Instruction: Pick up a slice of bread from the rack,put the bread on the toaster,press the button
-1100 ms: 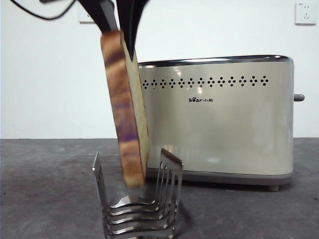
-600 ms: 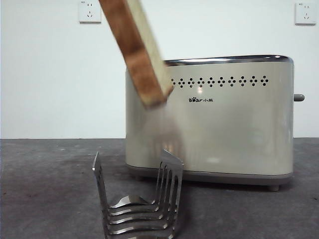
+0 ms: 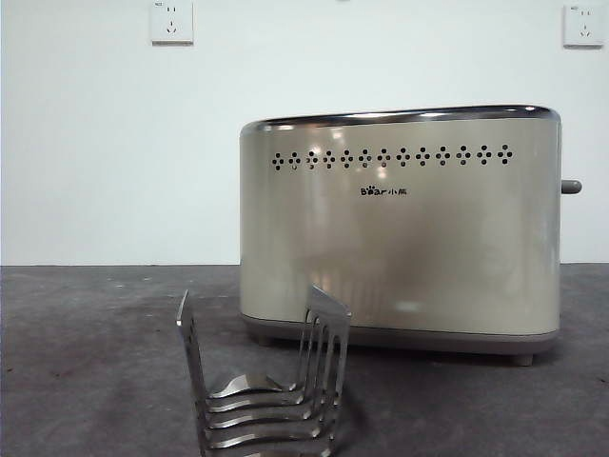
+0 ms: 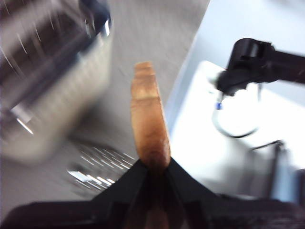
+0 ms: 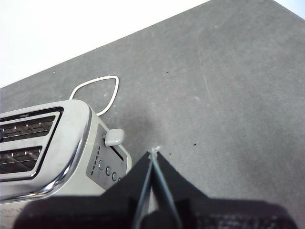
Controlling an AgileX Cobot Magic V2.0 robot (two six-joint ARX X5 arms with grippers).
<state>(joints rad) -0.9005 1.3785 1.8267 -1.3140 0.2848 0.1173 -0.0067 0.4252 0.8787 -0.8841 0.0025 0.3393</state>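
Observation:
My left gripper (image 4: 152, 164) is shut on the slice of bread (image 4: 148, 114) and holds it edge-on in the air, above the table. The left wrist view is blurred; in it the toaster (image 4: 52, 90) lies to one side of the bread and the steel rack (image 4: 97, 167) lies below it. In the front view the cream toaster (image 3: 400, 228) stands behind the rack (image 3: 262, 390), which holds nothing; bread and grippers are out of that view. The button (image 3: 571, 187) sticks out of the toaster's right end. My right gripper (image 5: 153, 155) is shut and empty, hovering near the button (image 5: 114, 137) at the toaster's end (image 5: 43, 152).
Two wall sockets (image 3: 171, 21) (image 3: 582, 25) are on the white wall behind. A white cord loop (image 5: 95, 93) lies on the grey table behind the toaster. The other arm (image 4: 257, 62) shows dark in the left wrist view.
The bread has risen out of the rack, tilted toward the toaster, and left the top of the front view with the gripper. The rack stays in place.

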